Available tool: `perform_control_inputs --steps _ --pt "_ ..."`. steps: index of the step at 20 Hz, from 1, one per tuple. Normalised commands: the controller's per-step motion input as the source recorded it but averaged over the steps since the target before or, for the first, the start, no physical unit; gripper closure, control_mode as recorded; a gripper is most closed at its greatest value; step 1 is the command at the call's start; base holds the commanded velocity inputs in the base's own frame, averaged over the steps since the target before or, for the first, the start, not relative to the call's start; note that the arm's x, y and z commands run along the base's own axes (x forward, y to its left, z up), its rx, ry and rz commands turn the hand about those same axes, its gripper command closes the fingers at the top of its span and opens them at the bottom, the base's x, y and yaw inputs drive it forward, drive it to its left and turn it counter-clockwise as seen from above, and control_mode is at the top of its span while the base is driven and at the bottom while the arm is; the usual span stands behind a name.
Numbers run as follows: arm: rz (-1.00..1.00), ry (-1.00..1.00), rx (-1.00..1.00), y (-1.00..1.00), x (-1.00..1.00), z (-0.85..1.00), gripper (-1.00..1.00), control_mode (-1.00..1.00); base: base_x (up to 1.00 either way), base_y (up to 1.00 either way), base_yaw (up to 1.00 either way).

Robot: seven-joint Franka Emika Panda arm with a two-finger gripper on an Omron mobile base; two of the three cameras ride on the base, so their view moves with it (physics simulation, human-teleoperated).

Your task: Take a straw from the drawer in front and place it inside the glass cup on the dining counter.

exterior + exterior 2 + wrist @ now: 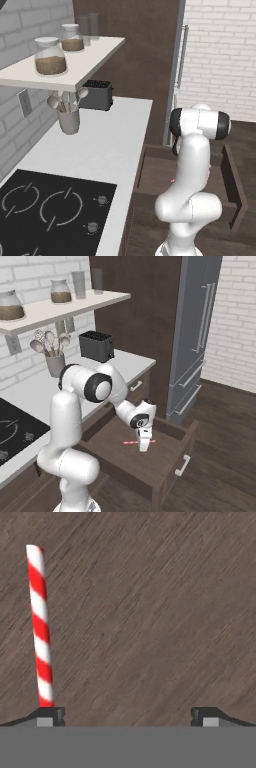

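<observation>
The drawer (167, 472) stands pulled open below the worktop, its plain brown floor (150, 612) showing. On that floor lies the straw (40, 627), striped red and white. My gripper (143, 446) reaches down into the drawer right over the straw (128, 442). In the hand view my gripper (127, 714) is open and wide, and the straw's near end meets the left fingertip (50, 715) rather than the gap. The drawer's side wall (233, 184) shows beside my arm, with a speck of the straw (172, 180). The glass cup and dining counter are out of view.
The white worktop (107, 145) carries a black hob (50, 210), a utensil pot (69, 120) and a dark toaster (96, 346). A shelf (75, 62) with jars hangs above. A tall brown cabinet panel (145, 311) and grey fridge (197, 326) stand behind the drawer.
</observation>
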Motion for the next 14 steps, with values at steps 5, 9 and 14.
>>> perform_control_inputs --steps 5,9,14 --pt "0.00 0.00 0.00 0.00 0.01 -0.13 -1.00 -1.00 0.00 0.00 0.00" --pt "0.00 0.00 0.00 0.00 0.00 -0.12 -1.00 -1.00 0.00 0.00 0.00" --pt "0.00 0.00 0.00 0.00 0.00 -0.10 -1.00 -1.00 0.00 0.00 0.00"
